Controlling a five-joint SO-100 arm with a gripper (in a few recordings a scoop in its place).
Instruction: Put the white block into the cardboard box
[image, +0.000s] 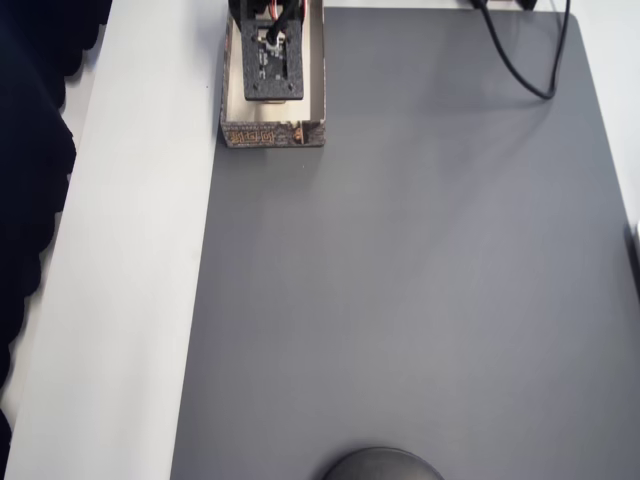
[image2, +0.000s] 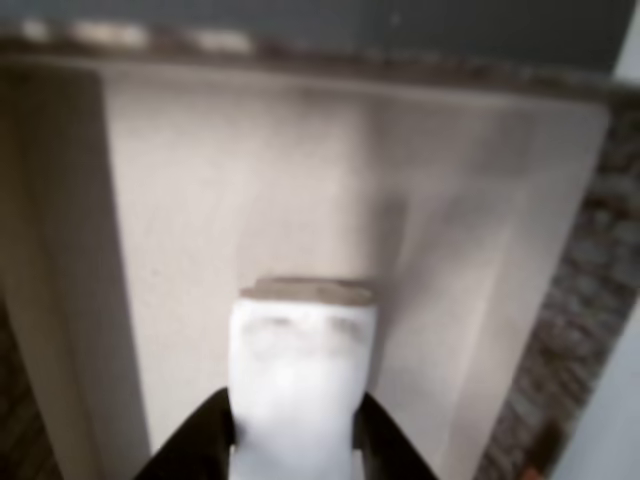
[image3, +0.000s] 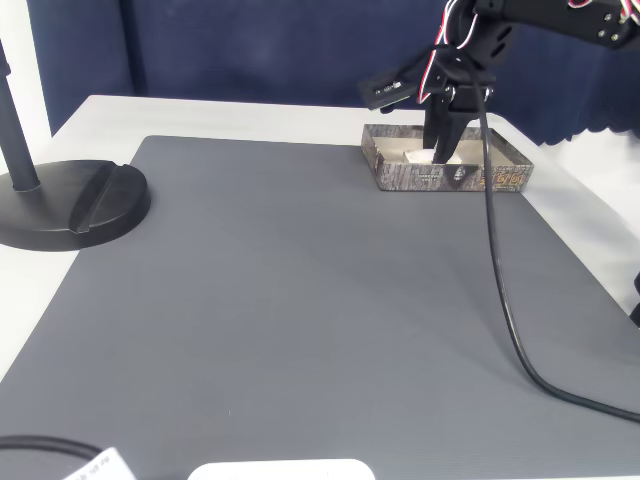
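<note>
In the wrist view the white block (image2: 300, 365) sits between my two black fingers (image2: 200, 445), and my gripper (image2: 295, 440) is shut on it. Its far end hangs just above the cream floor of the cardboard box (image2: 190, 200). From overhead, the box (image: 272, 136) stands at the top left of the grey mat, with my gripper (image: 272, 48) down inside it and covering the block. The fixed view has my gripper (image3: 441, 150) reaching down into the box (image3: 440, 180), a bit of the white block (image3: 417, 155) showing beside the fingers.
A grey mat (image: 400, 280) covers most of the table, with a white strip (image: 130, 250) along its left. A black stand base (image3: 75, 200) sits at the left in the fixed view. A black cable (image3: 500, 290) trails down from the arm across the mat.
</note>
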